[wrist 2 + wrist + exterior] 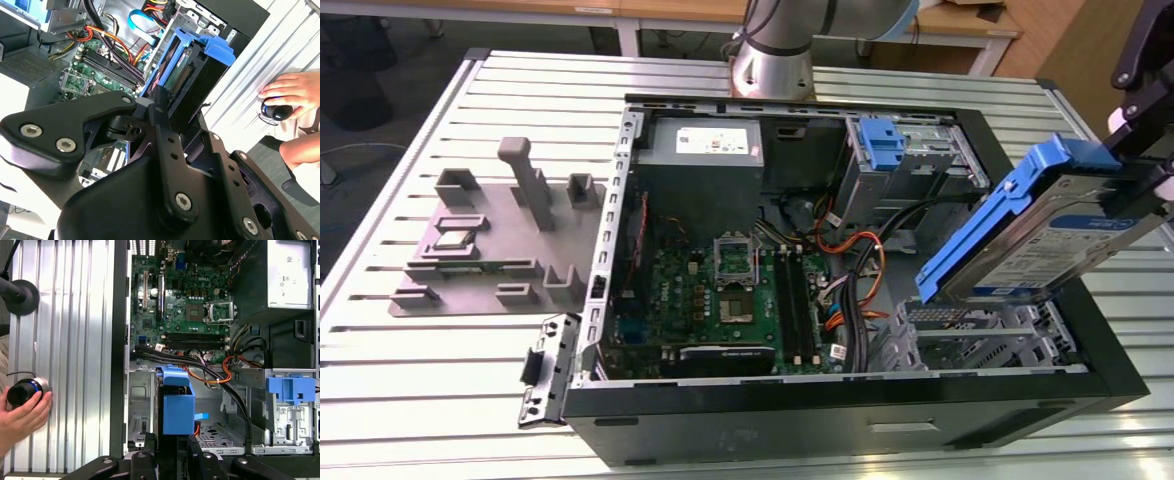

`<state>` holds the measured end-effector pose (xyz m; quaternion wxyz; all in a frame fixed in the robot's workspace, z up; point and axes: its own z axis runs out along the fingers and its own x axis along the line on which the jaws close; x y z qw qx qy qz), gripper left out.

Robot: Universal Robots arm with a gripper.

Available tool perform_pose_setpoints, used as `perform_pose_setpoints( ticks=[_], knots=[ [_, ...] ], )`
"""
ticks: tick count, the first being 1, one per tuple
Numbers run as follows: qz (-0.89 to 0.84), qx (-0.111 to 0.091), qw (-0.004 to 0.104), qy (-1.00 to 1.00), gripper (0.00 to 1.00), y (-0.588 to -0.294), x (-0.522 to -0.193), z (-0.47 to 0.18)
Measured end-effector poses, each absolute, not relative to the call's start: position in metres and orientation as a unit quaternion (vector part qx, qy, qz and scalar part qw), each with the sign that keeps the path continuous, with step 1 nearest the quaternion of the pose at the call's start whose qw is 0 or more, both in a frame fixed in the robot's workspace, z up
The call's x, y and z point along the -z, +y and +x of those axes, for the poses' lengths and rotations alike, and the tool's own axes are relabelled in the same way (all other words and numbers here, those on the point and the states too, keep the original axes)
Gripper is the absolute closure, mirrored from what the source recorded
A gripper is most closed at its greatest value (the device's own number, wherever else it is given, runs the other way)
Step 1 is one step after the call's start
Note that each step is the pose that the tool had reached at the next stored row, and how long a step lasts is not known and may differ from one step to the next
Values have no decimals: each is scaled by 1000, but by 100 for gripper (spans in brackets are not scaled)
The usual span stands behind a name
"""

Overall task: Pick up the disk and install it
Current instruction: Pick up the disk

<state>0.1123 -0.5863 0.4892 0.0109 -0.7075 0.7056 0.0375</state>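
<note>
Right: disk clamped in the gripper, over the drive cage

The gripper [1137, 178] is closed on the disk [1061, 235], pinching its upper end at the exterior view's right. Disk hangs clear of the table, tilted steeply, blue frame edge facing the open PC case [854, 425]. Its lower end points down toward the metal drive cage [974, 335], approx. over it. Can't tell if the two touch.

In the first wrist view the disk [177, 407] shows end-on above the bay, w/ the gripper [172, 447] round it.

Inside the case: green motherboard [720, 290], grey power-supply box [700, 150] at the back, blue latch [881, 145] near it. A grey fixture [480, 250] sits on the slatted table [427, 400], apart from the case. A person's hand [20, 420] rests on a black knob [22, 392] at the table edge.
</note>
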Motion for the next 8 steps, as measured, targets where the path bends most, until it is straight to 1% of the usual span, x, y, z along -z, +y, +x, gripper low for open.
perform_pose_setpoints(
  ticks=[8],
  knots=[
    [-708,-38,11,706,65,-586,-491,112]
  ],
)
